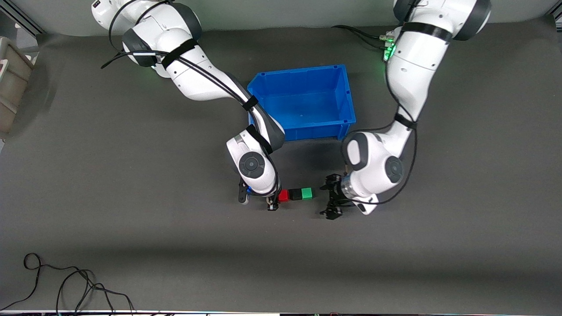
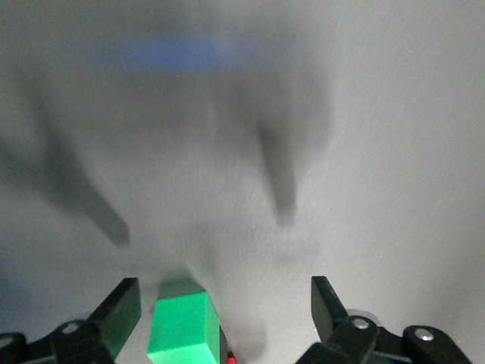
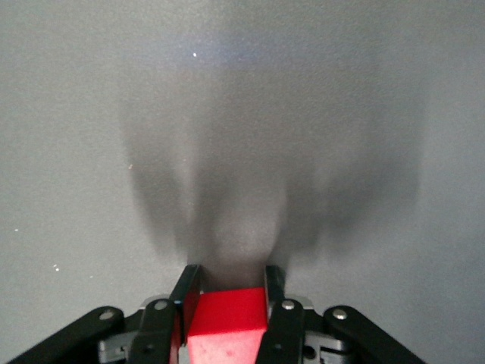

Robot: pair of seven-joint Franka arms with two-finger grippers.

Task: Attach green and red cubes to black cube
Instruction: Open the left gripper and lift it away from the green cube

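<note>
My right pincer is clenched on the red cube, its fingers pressed to either side of it, low at the bench. The red cube touches the black cube, which touches the green cube; the three form one row on the bench, nearer the front camera than the blue bin. My left pincer is released, fingers spread wide, just beside the green cube at the row's end toward the left arm.
</note>
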